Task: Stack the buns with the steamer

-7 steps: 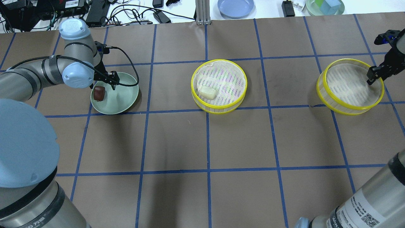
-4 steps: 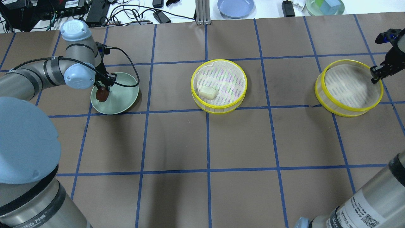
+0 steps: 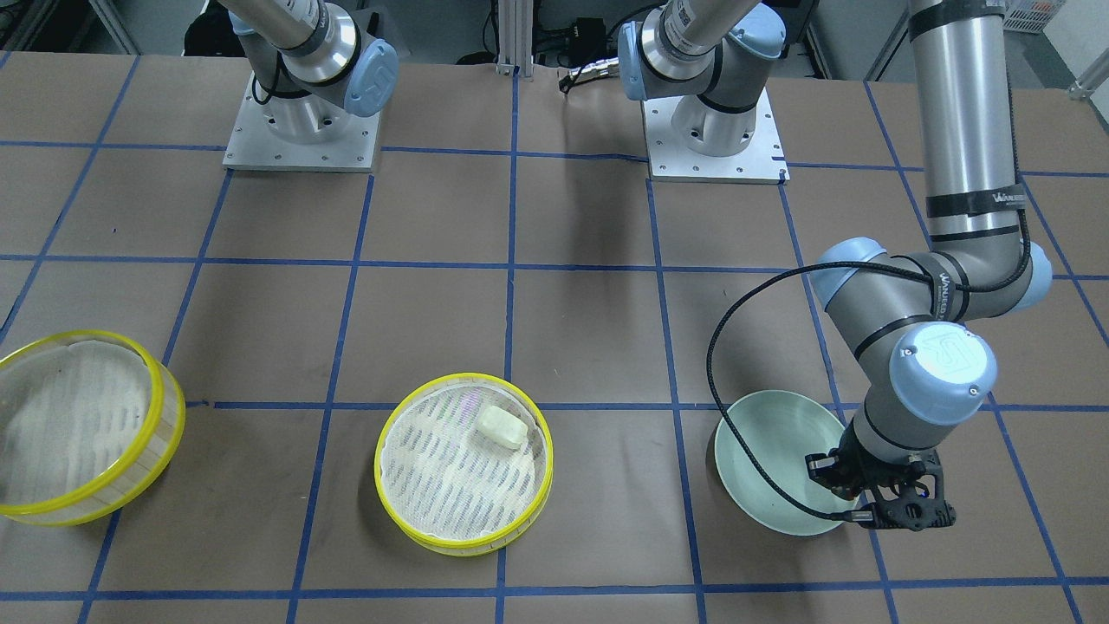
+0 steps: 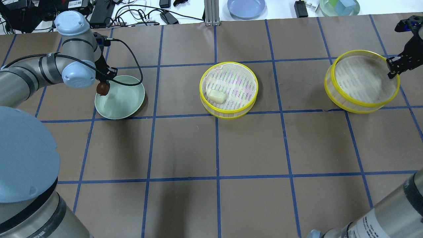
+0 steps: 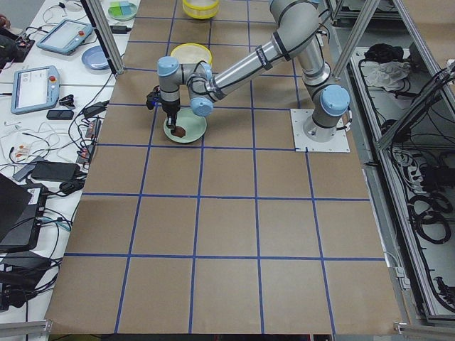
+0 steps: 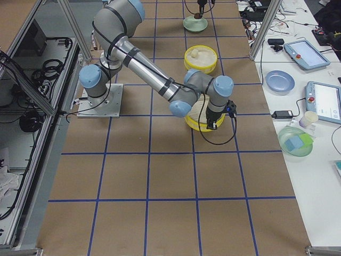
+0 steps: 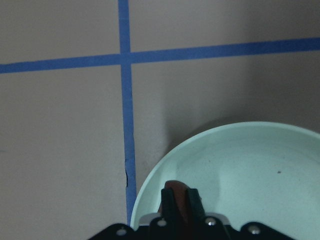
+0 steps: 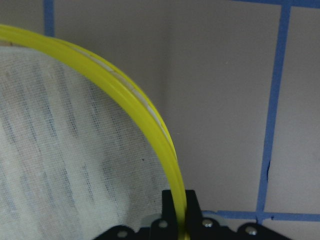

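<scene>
My left gripper (image 4: 103,85) is shut on the dark reddish-brown bun (image 4: 102,88) and holds it just above the left rim of the pale green plate (image 4: 124,102). In the left wrist view the bun (image 7: 176,192) sits between the fingers over the plate (image 7: 250,170). The cream-white bun (image 4: 216,96) lies in the middle yellow steamer (image 4: 231,113); it also shows in the front view (image 3: 501,427). My right gripper (image 4: 393,70) is shut on the right rim of the second yellow steamer (image 4: 350,104), which hangs tilted. In the right wrist view the rim (image 8: 150,122) runs between the fingers.
A blue plate (image 4: 246,7), a bowl with coloured blocks (image 4: 339,7) and cables lie beyond the table's far edge. An aluminium post (image 4: 210,13) stands at the far middle. Both arm bases (image 3: 301,130) stand on the robot's side.
My left gripper came down on the brown bun, shut on it and lifted it off the plate. My right gripper raised the second steamer and carried it slightly toward the far side.
</scene>
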`<state>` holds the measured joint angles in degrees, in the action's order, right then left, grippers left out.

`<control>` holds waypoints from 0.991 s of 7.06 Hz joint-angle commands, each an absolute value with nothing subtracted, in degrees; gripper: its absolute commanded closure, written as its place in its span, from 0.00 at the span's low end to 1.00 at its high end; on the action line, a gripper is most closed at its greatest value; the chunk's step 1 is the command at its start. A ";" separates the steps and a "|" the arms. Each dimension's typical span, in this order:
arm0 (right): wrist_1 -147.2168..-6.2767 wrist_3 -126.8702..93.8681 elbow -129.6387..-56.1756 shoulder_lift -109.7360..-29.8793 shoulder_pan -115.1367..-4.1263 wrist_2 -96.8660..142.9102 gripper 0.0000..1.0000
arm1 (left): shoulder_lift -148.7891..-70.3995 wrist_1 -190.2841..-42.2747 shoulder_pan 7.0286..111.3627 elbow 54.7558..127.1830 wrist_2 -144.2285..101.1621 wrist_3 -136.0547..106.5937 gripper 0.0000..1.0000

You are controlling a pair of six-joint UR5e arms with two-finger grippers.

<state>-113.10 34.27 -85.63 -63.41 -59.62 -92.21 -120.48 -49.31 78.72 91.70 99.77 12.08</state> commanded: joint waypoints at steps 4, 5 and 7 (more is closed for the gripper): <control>-106.72 4.47 -85.69 -70.13 -80.37 -93.51 1.00 | -113.21 -54.31 79.36 90.88 98.00 4.42 1.00; -107.31 -2.48 -85.61 -70.05 -86.51 -93.52 1.00 | -112.42 -55.19 79.63 90.88 97.65 3.09 1.00; -107.58 -16.73 -85.69 -69.52 -94.88 -93.43 1.00 | -110.23 -57.29 79.80 90.88 95.36 0.53 1.00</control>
